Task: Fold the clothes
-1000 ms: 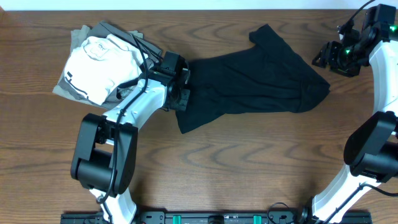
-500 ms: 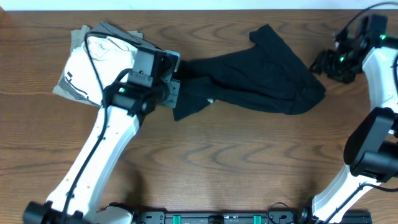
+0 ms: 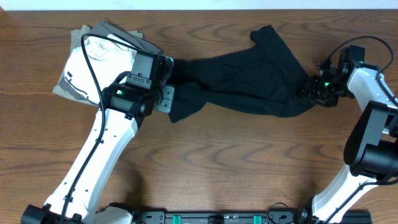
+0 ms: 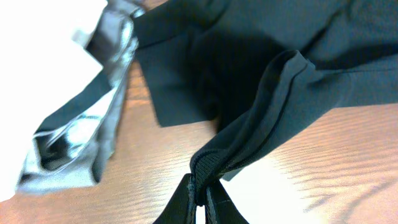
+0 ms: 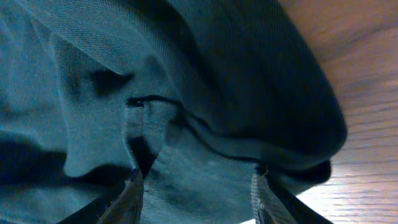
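– Over the desk (image 3: 217, 162), top camera first: where's the black shirt (image 3: 249, 81)?

– Stretched left to right across the far half of the wood, rumpled, with one corner reaching toward the far edge. Its left end sits at the left tool (image 3: 169, 76), its right end at the right tool (image 3: 311, 92).

– And that pile at far left?

– A folded white garment (image 3: 93, 56) lying on folded grey garments (image 3: 118, 32), just beside the shirt's left end.

– Left wrist camera now.

– The left tool (image 4: 200, 196) has its fingers together, clamped on a thin edge of the shirt! The cloth hangs from the pinch and drapes away over the wood. Grey and white folds show at the left of that view.

– Right wrist camera?

– Dark fabric fills nearly everything, with a strip of desk on the right. Both fingertips (image 5: 134, 190) stand apart, pressed down at the bunched cloth, and a seam runs between them. The jaws are apart, with nothing pinched that I can see.
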Action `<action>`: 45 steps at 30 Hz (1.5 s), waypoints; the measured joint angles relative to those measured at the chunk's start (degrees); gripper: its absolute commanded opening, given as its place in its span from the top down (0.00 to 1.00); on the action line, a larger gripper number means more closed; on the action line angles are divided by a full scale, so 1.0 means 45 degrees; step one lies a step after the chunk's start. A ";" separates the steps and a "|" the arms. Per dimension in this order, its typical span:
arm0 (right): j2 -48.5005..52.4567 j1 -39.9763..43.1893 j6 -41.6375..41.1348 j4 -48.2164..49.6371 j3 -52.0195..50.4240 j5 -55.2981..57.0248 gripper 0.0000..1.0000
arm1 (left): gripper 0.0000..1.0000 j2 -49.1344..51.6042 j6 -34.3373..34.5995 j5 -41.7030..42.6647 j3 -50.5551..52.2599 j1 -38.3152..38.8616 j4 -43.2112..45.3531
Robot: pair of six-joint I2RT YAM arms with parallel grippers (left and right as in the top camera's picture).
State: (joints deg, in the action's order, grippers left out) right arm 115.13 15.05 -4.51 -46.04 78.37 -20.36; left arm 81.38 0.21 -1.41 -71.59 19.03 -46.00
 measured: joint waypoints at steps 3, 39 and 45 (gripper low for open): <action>0.0000 -0.0019 -0.0019 -0.0063 -0.0049 -0.0471 0.47 | 0.94 -0.0005 0.0437 -0.0767 0.0000 0.0010 -0.0272; 0.0000 -0.3283 0.0685 -0.0699 -0.0937 -0.1287 0.70 | 0.94 -0.0039 0.2914 -0.3405 0.0000 -0.0350 -0.0627; 0.0000 -0.3575 0.1982 -0.0602 -0.0967 -0.2482 0.92 | 0.94 -0.0039 0.2914 -0.3405 0.0000 -0.0350 -0.0622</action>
State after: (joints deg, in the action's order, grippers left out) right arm 115.13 -1.04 4.40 -48.75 74.02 -31.53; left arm 81.21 13.32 -16.73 -71.59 17.45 -48.80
